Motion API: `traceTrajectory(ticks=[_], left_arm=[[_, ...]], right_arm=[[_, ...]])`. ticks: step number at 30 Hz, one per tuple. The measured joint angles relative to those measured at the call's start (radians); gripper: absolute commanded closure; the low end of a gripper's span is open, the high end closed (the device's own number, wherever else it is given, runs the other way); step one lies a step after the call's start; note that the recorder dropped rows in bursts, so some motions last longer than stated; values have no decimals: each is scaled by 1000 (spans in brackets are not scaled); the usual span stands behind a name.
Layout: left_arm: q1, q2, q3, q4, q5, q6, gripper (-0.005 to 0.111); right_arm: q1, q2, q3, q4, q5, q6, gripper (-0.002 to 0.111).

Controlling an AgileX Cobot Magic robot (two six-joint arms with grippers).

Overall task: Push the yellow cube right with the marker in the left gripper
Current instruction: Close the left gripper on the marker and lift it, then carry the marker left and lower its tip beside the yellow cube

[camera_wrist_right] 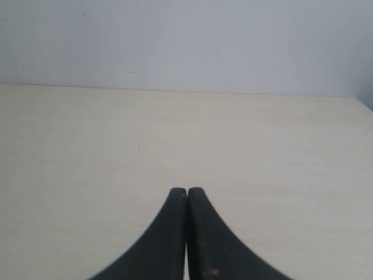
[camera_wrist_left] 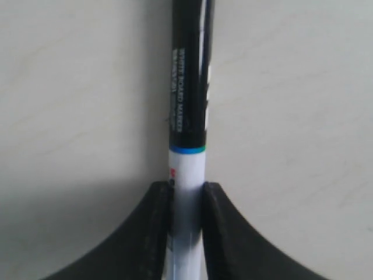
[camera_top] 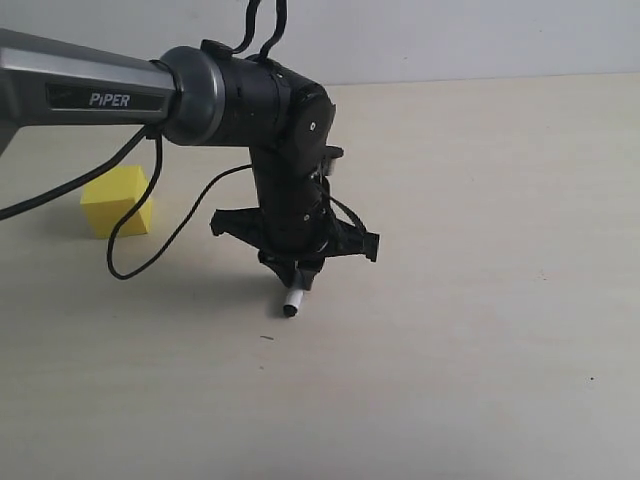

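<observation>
The yellow cube (camera_top: 117,201) rests on the pale table at the left of the exterior view. My left gripper (camera_top: 298,272) hangs over the table's middle, to the right of the cube and well apart from it, pointing down. It is shut on the marker (camera_top: 293,301), whose white end with a small black tip pokes out below the fingers. In the left wrist view the marker (camera_wrist_left: 189,99) runs away from the black fingers (camera_wrist_left: 156,227), which pinch its white barrel; the black half lies beyond. My right gripper (camera_wrist_right: 187,191) is shut with nothing in it.
Loose black cables (camera_top: 140,235) droop from the left arm in front of the cube. The pale table (camera_top: 480,330) stretches to the right and front. A light wall (camera_wrist_right: 186,41) stands behind the table's far edge.
</observation>
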Motion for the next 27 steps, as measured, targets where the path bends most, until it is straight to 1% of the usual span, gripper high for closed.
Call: traceTrajectory(ticks=[3,6,11,13,17,20,23,25,27], left_arm=[[0,-7,0,-17,4,53,107],[0,-50,0,-21,7,84,107],[0,-213,0,-19,49,133,107],[0,-290,0,0,88,144,107],[0,-422,5,87,192,152,107],[12,-524,49,149,236,154,107],[59,-637,119,164,242,167,107],[114,-714,182,170,246,184,107],[189,-782,245,179,248,217,107]], right_arm=[[0,0,0,0,0,0,108],[0,0,0,0,0,0,108],[0,0,0,0,-2,0,108],[0,0,0,0,-2,0,108],[0,0,0,0,-2,0,108],[0,0,0,0,-2,0,108],[0,0,0,0,-2,0,108],[0,0,0,0,-2,0,108],[0,0,0,0,-2,0,108]])
